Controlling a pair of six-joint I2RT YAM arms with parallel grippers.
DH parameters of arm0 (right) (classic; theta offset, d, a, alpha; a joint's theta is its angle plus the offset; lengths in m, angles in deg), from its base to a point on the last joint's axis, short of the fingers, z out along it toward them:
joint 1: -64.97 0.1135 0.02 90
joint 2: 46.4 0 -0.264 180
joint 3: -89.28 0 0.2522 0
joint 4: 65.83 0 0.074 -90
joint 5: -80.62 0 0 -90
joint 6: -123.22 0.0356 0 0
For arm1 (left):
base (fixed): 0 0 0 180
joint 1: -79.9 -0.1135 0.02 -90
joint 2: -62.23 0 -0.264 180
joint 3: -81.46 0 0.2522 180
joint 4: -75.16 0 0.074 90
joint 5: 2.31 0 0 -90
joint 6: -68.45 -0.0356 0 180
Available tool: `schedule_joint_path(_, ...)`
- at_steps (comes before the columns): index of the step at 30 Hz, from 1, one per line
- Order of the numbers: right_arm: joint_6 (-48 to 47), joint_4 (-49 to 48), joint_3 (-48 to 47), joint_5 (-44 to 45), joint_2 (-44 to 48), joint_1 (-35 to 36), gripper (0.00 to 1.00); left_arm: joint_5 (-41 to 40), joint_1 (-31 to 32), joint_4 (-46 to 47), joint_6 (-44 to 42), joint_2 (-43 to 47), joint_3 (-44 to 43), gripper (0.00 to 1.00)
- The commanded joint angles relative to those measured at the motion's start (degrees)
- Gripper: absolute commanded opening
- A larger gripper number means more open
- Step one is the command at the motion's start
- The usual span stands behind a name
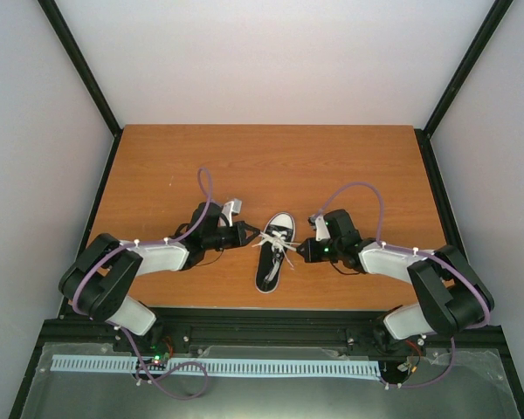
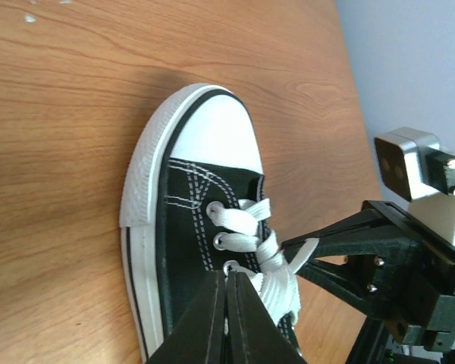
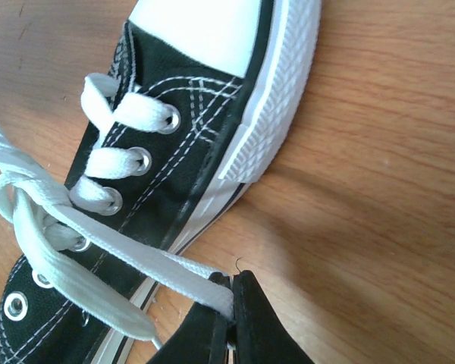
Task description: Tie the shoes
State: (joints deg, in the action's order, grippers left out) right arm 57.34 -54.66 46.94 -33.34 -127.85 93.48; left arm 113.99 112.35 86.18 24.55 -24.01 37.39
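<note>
The small black sneaker [image 1: 271,264] with white toe cap and white laces lies on the wooden table, toe pointing away from the arms. My left gripper [image 1: 256,234] is at the shoe's left side, just off its edge. In the left wrist view its jaws [image 2: 227,282] are shut, with a sliver of white lace between them. My right gripper [image 1: 299,250] is at the shoe's right side. In the right wrist view it [image 3: 230,291] is shut on a flat white lace [image 3: 129,254] drawn taut from the crossed laces over the shoe [image 3: 189,144].
The wooden table [image 1: 271,166] is bounded by white walls and black frame posts. The right gripper's black fingers [image 2: 341,235] show close beside the knot in the left wrist view. A white perforated strip [image 1: 210,367] lies below the table's near edge.
</note>
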Motion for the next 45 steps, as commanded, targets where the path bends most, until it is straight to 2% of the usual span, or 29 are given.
schedule_joint_path(1, 0.35, 2.0, 0.5, 2.57, 2.0, -1.79, 0.03, -4.23, -0.54, -3.01, 0.82, 1.44, 0.34, 0.01)
schedule_joint_path(15, 1.17, 1.83, 2.95, 3.93, 2.15, -5.22, 0.03, -8.23, -1.52, -5.32, 3.65, 1.79, 3.53, 0.01)
schedule_joint_path(23, 0.52, 0.93, 3.02, 1.97, 1.8, -6.01, 0.03, -3.11, -3.27, -1.14, 3.4, 0.35, 4.08, 0.01)
schedule_joint_path(27, -0.3, 2.02, 2.04, 0.09, 2.68, -5.97, 0.03, 2.15, -3.27, -1.14, -0.7, 0.24, 2.12, 0.01)
schedule_joint_path(28, -0.42, 3.01, 1.65, 0.13, 3.17, -5.95, 0.07, 3.25, -3.27, -2.44, -2.01, 0.35, 1.46, 0.01)
schedule_joint_path(29, -0.47, 3.51, 1.54, 0.34, 3.81, -6.0, 0.15, 4.57, -3.27, -3.24, -3.23, 0.38, 0.95, 0.01)
schedule_joint_path(31, -0.51, 5.33, 1.43, 1.0, 5.38, -6.02, 0.38, 6.63, -3.27, -5.08, -5.53, 0.81, 0.45, 0.07)
schedule_joint_path(33, -0.43, 6.75, 1.61, 1.72, 7.87, -6.01, 0.6, 7.23, -3.27, -6.3, -6.7, 2.17, 1.28, 0.2)
schedule_joint_path(34, -0.31, 7.46, 1.63, 1.99, 8.89, -6.01, 0.68, 6.7, -3.27, -6.77, -6.87, 3.28, 2.06, 0.29)
schedule_joint_path(36, -0.17, 8.68, 1.69, 2.29, 11.06, -6.01, 0.79, 4.89, -3.27, -7.94, -6.95, 5.91, 3.68, 0.39)
schedule_joint_path(40, 0.96, 9.46, 1.27, 1.25, 14.85, -6.02, 0.89, 1.99, -3.27, -9.82, -6.21, 10.74, 5.01, 0.52)
schedule_joint_path(45, 3.84, 6.71, 0.61, -3.38, 15.74, -5.79, 0.9, 1.74, -3.27, -10.77, -5.77, 10.0, 2.92, 0.57)
